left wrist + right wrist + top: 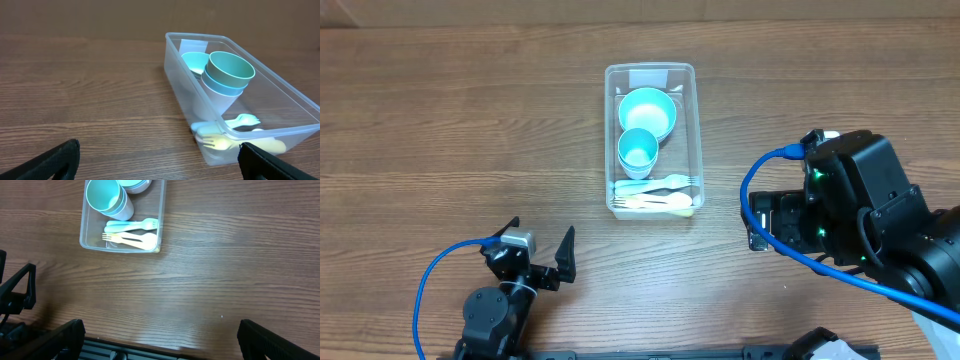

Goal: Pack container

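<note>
The clear container [650, 68] stands at the table's middle. It holds a teal bowl [647, 110], a teal cup [638, 150] and pale plastic forks and spoons [655, 193]. My left gripper [540, 242] is open and empty near the front edge, left of and nearer than the container. In the left wrist view the gripper [160, 160] hangs over bare wood, with the container [180, 95] to its right. The right arm's body partly hides my right gripper from overhead. In the right wrist view the gripper [160, 340] is open and empty, high over the table, with the container [92, 232] far up left.
The bulky right arm [860, 210] with its blue cable sits right of the container. The left arm's base [495, 315] is at the front edge. The right wrist view shows the table's front edge [150, 347] and part of the left arm [15, 295].
</note>
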`<control>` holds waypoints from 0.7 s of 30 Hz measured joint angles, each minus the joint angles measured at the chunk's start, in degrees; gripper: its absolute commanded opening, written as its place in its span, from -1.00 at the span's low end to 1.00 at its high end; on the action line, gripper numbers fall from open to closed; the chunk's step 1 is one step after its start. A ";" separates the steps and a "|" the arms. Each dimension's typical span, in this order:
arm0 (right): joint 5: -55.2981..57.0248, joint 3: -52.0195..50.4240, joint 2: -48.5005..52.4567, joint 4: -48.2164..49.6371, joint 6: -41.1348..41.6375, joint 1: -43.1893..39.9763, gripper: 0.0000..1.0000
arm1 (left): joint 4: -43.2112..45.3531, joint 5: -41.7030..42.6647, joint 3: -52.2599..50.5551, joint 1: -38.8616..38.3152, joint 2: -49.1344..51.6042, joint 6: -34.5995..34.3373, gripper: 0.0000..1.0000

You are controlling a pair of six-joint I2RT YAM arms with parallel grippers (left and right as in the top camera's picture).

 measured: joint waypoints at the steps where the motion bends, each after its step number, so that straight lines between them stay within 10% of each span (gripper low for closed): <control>1: 0.02 0.00 0.00 -0.07 -0.02 0.00 1.00 | 0.00 0.00 0.00 0.00 0.00 0.00 1.00; 16: 0.94 0.02 0.00 0.00 -1.49 0.00 1.00 | 0.00 0.00 0.00 0.00 0.00 0.00 1.00; 21: 5.68 -5.64 -3.61 18.73 -6.64 0.00 1.00 | 0.04 -0.02 -0.02 0.00 0.00 -0.02 1.00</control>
